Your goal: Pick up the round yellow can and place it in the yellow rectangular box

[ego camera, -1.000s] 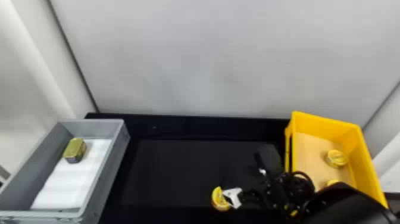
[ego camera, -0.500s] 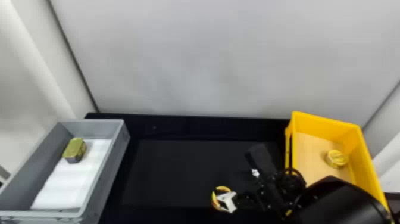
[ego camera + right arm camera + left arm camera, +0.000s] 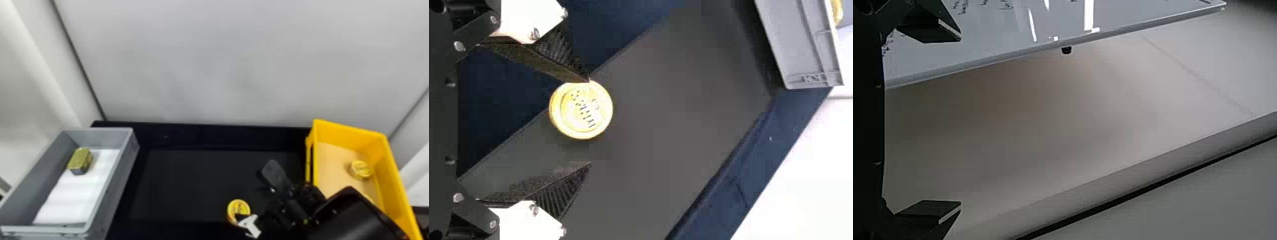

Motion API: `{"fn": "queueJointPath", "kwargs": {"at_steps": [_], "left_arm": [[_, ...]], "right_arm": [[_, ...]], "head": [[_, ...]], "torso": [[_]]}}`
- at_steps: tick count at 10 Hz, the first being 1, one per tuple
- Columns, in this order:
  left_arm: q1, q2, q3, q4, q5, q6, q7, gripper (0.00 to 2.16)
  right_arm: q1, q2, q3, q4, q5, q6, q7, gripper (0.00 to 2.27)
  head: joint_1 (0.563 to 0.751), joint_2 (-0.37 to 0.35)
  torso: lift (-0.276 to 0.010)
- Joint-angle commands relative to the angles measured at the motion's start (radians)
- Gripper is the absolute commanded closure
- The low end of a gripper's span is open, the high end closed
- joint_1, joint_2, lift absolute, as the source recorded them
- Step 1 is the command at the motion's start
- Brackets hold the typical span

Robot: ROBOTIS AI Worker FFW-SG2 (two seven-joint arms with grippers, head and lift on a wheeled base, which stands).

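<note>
Backdrop: pale grey wall (image 3: 214,63) behind a black work surface (image 3: 198,182).
Right gripper (image 3: 253,191): fingers well apart, clamped on nothing, low over the black surface at the robot's right of centre.
Round yellow can (image 3: 238,209): by the fingertips, close to one finger and well off the other; whether that near finger touches it, I cannot tell. Its round lid faces up.
Right arm (image 3: 348,213): black, crossing the near part of the box beside it.
Yellow rectangular box (image 3: 348,128): right of the can and apart from it, with a tan floor.
Second yellow can (image 3: 360,170): inside that box, near its right wall.
Grey box (image 3: 123,178): at the far left, white lining (image 3: 76,194) in its bottom.
Green-gold tin (image 3: 80,159): on the lining, toward the back.
Left gripper (image 3: 960,121): in the left wrist view, fingers wide apart, holding nothing.
</note>
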Motion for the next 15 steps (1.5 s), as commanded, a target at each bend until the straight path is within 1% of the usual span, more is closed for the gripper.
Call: {"fn": "queueJointPath", "kwargs": {"at_steps": [1, 2, 4, 5, 8, 12, 13, 15], "left_arm": [[-0.001, -0.003, -0.002, 0.001, -0.004, -0.003, -0.002, 0.1], [-0.001, -0.003, -0.002, 0.001, -0.004, -0.003, -0.002, 0.1], [-0.003, -0.003, -0.003, 0.004, -0.004, -0.003, -0.002, 0.1], [-0.004, -0.003, -0.003, 0.004, -0.004, -0.003, -0.002, 0.1], [-0.003, -0.003, -0.002, 0.004, -0.004, -0.009, -0.002, 0.1], [-0.003, -0.003, -0.002, 0.004, -0.004, -0.009, -0.002, 0.1], [-0.003, -0.003, -0.002, 0.004, -0.004, -0.009, -0.002, 0.1], [-0.003, -0.003, -0.002, 0.004, -0.004, -0.009, -0.002, 0.1]], "right_arm": [[0.001, -0.004, 0.004, 0.014, 0.024, 0.001, 0.021, 0.26], [-0.001, 0.004, 0.009, 0.038, 0.024, -0.016, 0.038, 0.27], [-0.007, 0.042, 0.004, 0.086, -0.002, -0.076, 0.066, 0.27], [-0.007, 0.052, -0.002, 0.092, -0.006, -0.082, 0.067, 0.27], [-0.009, 0.044, -0.011, 0.109, -0.017, -0.085, 0.067, 0.27], [-0.027, 0.044, 0.01, 0.106, 0.024, -0.061, 0.11, 0.25], [-0.033, 0.044, 0.01, 0.111, 0.038, -0.061, 0.133, 0.24], [-0.045, 0.044, 0.007, 0.106, 0.058, -0.065, 0.161, 0.13]], "head": [[0.694, 0.014], [0.694, 0.014], [0.694, 0.014], [0.694, 0.014], [0.694, 0.014], [0.694, 0.014], [0.694, 0.014], [0.694, 0.014]], "torso": [[-0.06], [-0.06], [-0.06], [-0.06], [-0.06], [-0.06], [-0.06], [-0.06]]}}
